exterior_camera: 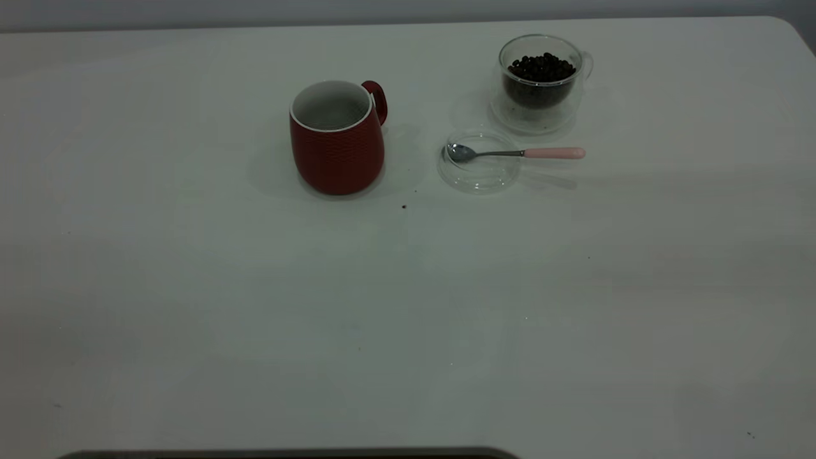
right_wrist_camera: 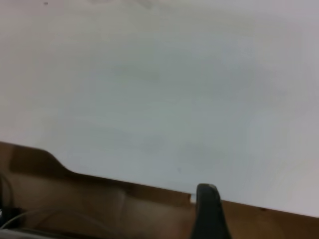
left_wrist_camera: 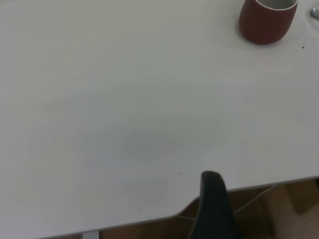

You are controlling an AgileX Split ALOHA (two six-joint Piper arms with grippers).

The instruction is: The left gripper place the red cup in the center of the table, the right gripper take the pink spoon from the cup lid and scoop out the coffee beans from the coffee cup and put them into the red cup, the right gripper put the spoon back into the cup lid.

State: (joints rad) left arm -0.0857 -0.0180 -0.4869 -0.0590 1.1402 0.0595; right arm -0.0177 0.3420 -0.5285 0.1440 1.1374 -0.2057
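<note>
The red cup [exterior_camera: 338, 143] stands upright on the table [exterior_camera: 408, 306], back of the middle, handle turned to the far right, white inside showing no beans. Right of it lies the clear cup lid [exterior_camera: 479, 175] with the pink spoon [exterior_camera: 554, 153] resting across it, bowl in the lid, handle pointing right. Behind the lid stands the coffee cup [exterior_camera: 540, 95], heaped with coffee beans [exterior_camera: 540, 67]. Neither arm shows in the exterior view. My left gripper [left_wrist_camera: 212, 174] hangs open over the table's edge, far from the red cup [left_wrist_camera: 266, 22]. My right gripper [right_wrist_camera: 207, 186] is open at another table edge.
A few dark specks [exterior_camera: 403, 206] lie on the table in front of the red cup. Wide bare tabletop stretches between the objects and the near edge. Brown floor [right_wrist_camera: 99, 209] shows beyond the table edge in both wrist views.
</note>
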